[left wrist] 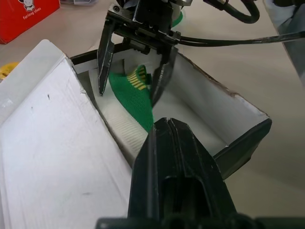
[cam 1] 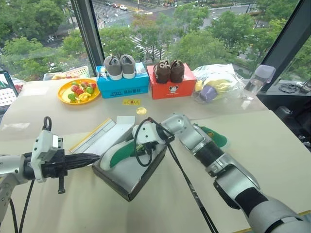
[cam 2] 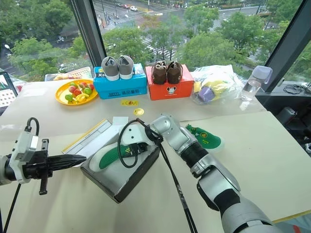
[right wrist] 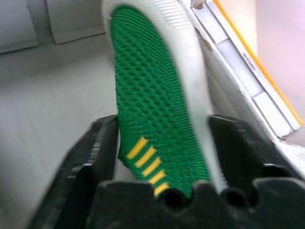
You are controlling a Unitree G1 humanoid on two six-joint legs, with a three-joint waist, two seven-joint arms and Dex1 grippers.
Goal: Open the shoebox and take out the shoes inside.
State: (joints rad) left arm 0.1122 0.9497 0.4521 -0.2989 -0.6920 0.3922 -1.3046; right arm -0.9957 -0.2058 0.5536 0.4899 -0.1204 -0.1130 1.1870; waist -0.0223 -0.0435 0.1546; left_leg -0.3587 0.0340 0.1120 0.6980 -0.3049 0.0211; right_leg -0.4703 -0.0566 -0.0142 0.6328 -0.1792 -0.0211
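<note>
The table (cam 1: 272, 145) is covered with a pale cloth and runs up to a window. Near its front edge sits the open shoebox (cam 1: 127, 180), dark-sided and white inside, turned at an angle, its lid (cam 1: 97, 138) folded back flat on the table on the robot's left side, the white inner face up and a yellow edge showing.

One green shoe (cam 1: 119, 153) with a white sole and yellow stripe markings lies in the box, its toe resting toward the box's left rim. The other green shoe (cam 1: 214, 137) lies on the table, just beyond the right arm and apart from the box.

At the back of the table stand a blue box (cam 1: 122, 83) carrying a grey pair of shoes (cam 1: 120, 66) and, just beside it, a red box (cam 1: 171, 85) carrying a brown pair (cam 1: 168, 71). Left of them is a yellow plate (cam 1: 65, 95) of fruit; right of them are a crumpled clear bag (cam 1: 218, 82) and a plastic bottle (cam 1: 257, 80).

The right pincer (left wrist: 131, 78) reaches down into the box with its two black fingers set on either side of the heel end of the shoe there (the right wrist view shows the fingers flanking the shoe with a narrow gap on each side, so not clamped). The left pincer (cam 1: 92, 158) hangs level just outside the box's left rim, its fingers pressed together and holding nothing.
</note>
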